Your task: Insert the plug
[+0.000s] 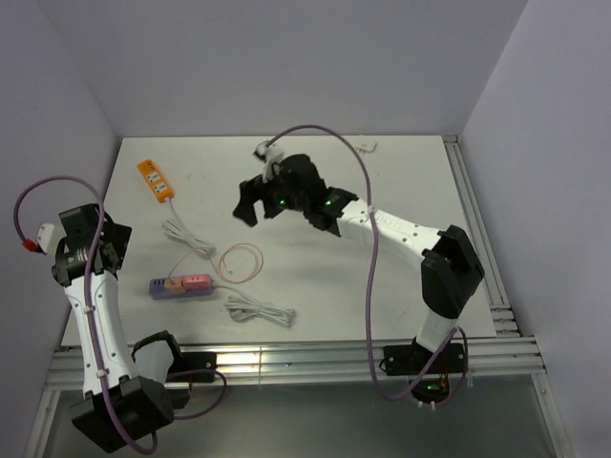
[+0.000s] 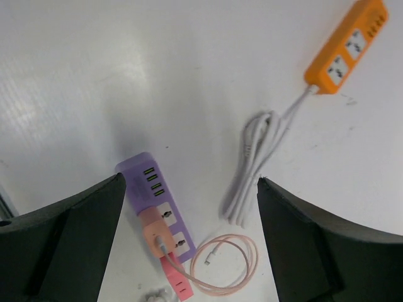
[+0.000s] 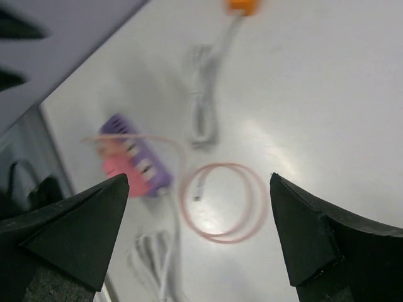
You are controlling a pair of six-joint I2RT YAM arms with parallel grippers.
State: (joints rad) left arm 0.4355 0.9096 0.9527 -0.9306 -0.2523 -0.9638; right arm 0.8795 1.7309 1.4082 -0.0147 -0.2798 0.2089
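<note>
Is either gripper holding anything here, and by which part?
Nothing is held: the left gripper and right gripper are both open and empty.

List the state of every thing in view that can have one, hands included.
plug, seated on a lilac power strip socket, apparently inserted
lilac power strip, lying flat, plug on it
orange power strip, visible sockets empty
pink cord, coiled in a loop, free end unconnected
left hand, open, holding nothing
right hand, open, holding nothing
</note>
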